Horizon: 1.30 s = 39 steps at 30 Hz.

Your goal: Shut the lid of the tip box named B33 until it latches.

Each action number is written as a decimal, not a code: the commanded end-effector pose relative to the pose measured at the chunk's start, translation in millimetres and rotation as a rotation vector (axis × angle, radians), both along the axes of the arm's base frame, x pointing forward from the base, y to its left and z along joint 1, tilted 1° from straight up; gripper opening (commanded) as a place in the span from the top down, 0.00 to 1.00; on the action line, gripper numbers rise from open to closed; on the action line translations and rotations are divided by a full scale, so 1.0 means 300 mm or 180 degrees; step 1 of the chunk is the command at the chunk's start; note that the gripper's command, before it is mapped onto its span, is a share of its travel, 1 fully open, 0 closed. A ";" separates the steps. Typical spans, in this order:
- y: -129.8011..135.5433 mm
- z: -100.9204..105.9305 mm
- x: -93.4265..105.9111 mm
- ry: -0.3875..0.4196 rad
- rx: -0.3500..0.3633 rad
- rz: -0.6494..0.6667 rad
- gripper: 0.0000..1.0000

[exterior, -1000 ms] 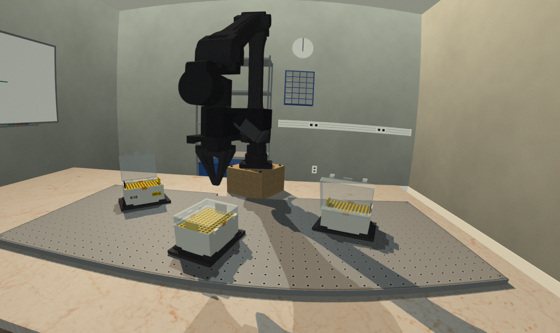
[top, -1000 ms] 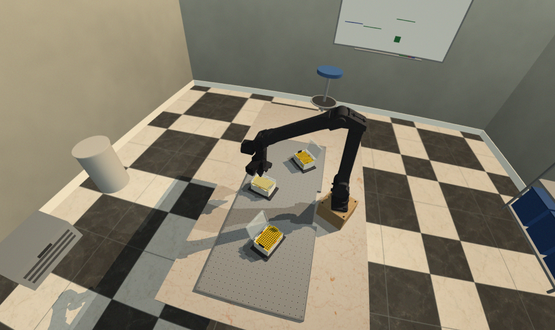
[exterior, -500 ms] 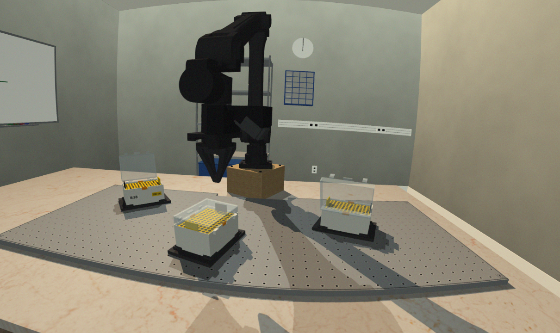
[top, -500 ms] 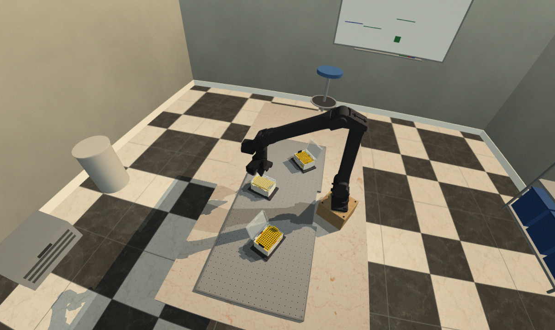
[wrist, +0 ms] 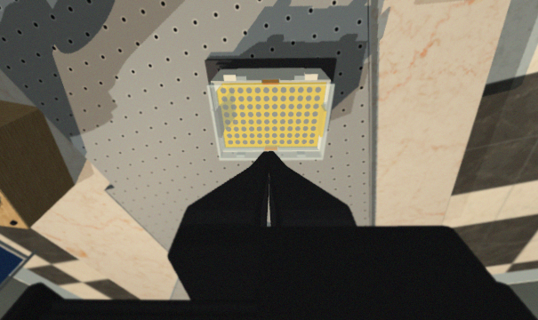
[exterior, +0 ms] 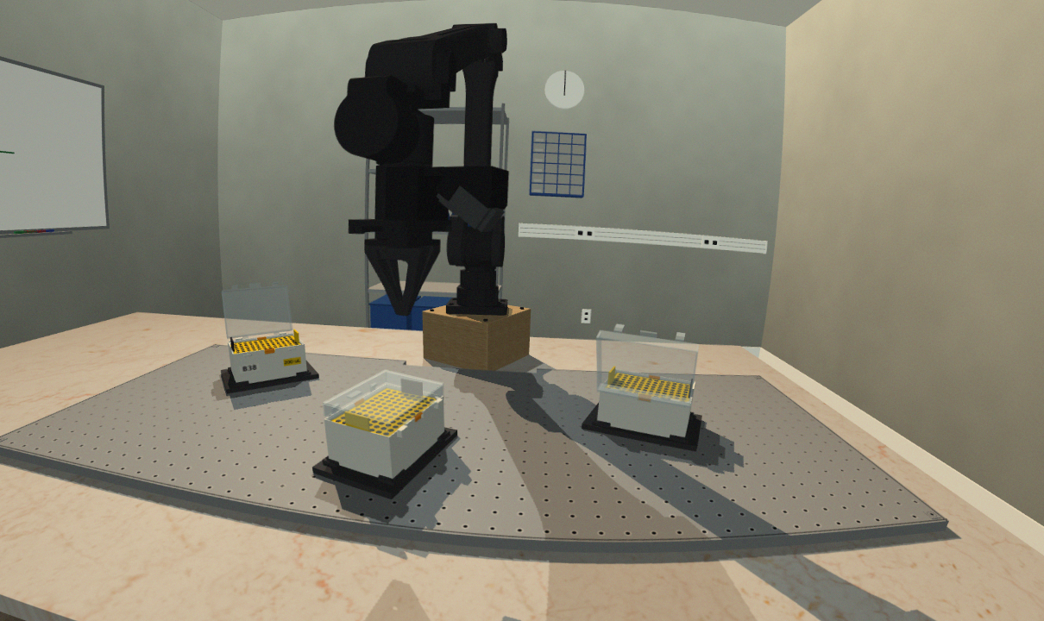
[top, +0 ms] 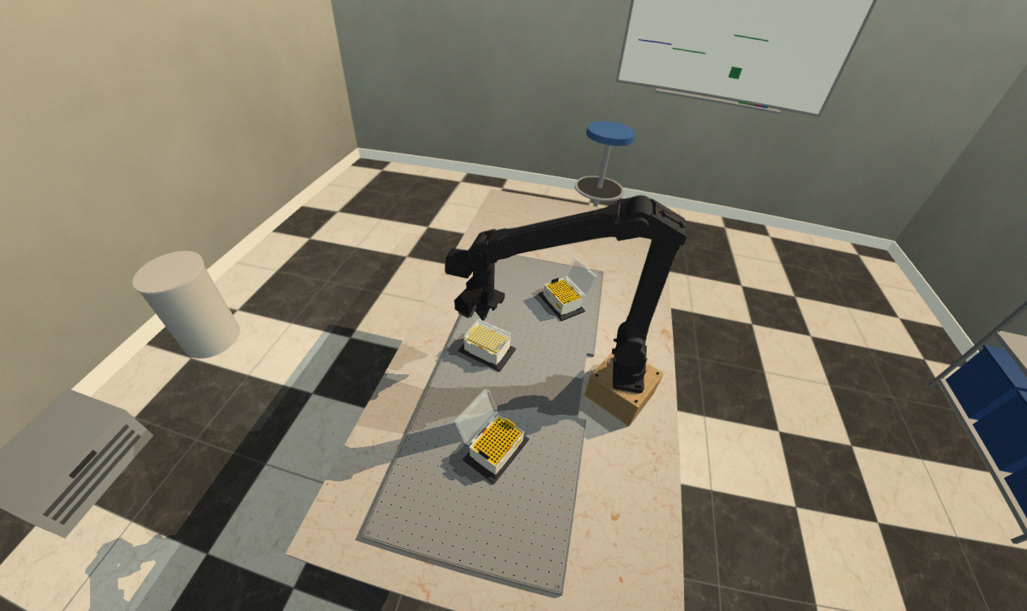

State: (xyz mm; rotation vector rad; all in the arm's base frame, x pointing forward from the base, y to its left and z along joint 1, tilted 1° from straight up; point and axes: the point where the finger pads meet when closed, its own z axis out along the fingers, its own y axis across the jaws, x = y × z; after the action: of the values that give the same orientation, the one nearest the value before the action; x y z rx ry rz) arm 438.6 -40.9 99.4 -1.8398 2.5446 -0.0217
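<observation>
Three white tip boxes with yellow racks stand on black holder plates on the perforated board (top: pixel 494 531) (exterior: pixel 162 435). The middle box (top: pixel 486 340) (exterior: pixel 379 443) (wrist: pixel 272 116) has its clear lid (exterior: pixel 386 388) lying down flat over the rack. Its sticker is hidden. The box reading B38 (top: pixel 558 300) (exterior: pixel 265 364) has its lid (top: pixel 582 275) (exterior: pixel 256 310) standing open. The third box (top: pixel 496 444) (exterior: pixel 644 407) also has its lid (top: pixel 475 416) (exterior: pixel 647 354) open. My gripper (top: pixel 477 311) (exterior: pixel 407 309) (wrist: pixel 269 159) is shut and empty. It hangs well above the middle box, by one edge.
The arm's wooden base block (top: pixel 625 396) (exterior: pixel 475 340) (wrist: pixel 20 156) stands at the board's edge. The board's edge and marble table top (wrist: pixel 411 111) lie just beyond the middle box. A bin (top: pixel 187 304) and a stool (top: pixel 608 155) stand on the floor.
</observation>
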 end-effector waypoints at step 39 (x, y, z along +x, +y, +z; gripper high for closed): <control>0.000 0.117 0.042 -0.0131 -0.0007 0.0016 1.00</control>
State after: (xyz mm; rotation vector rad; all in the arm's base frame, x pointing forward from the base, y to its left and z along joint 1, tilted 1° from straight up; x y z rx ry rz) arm 440.5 -41.0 123.0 -1.8350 2.5380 -0.0325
